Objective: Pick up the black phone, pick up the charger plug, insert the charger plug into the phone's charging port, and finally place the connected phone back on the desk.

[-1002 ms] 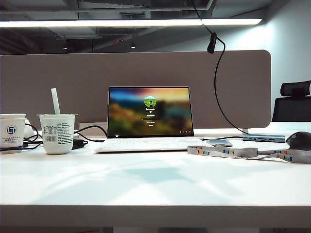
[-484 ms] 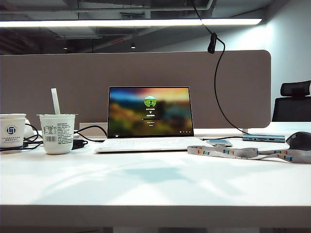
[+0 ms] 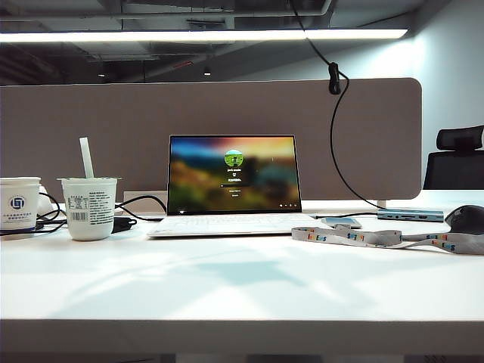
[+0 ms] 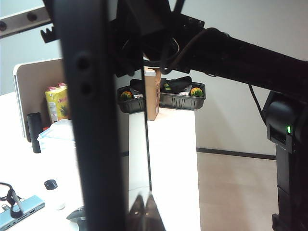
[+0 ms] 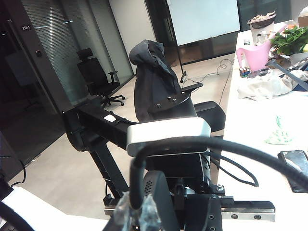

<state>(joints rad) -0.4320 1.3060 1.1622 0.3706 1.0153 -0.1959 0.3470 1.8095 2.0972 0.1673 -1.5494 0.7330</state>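
Observation:
Neither gripper shows in the exterior view of the desk (image 3: 242, 280). My left gripper (image 4: 143, 211) is shut on the black phone (image 4: 137, 159), whose glossy face mirrors the fingertips. In the right wrist view the phone (image 5: 161, 204) stands edge-on, a dotted grille at its end. Right beside it, my right gripper (image 5: 135, 210) is shut on the black cable end (image 5: 136, 190) that carries the charger plug. The plug's silver tip and the charging port are hidden. The thin cable (image 3: 333, 136) hangs down from above the partition.
On the desk stand an open laptop (image 3: 233, 181), two white cups (image 3: 89, 208), a lanyard (image 3: 378, 238), a grey-blue hub (image 3: 411, 215) and a mouse (image 3: 466, 218). A broad black bar (image 4: 89, 120) with two holes blocks much of the left wrist view.
The hanging cable has swung a little: its black bead now sits slightly lower and further right. Nothing on the desk has moved.

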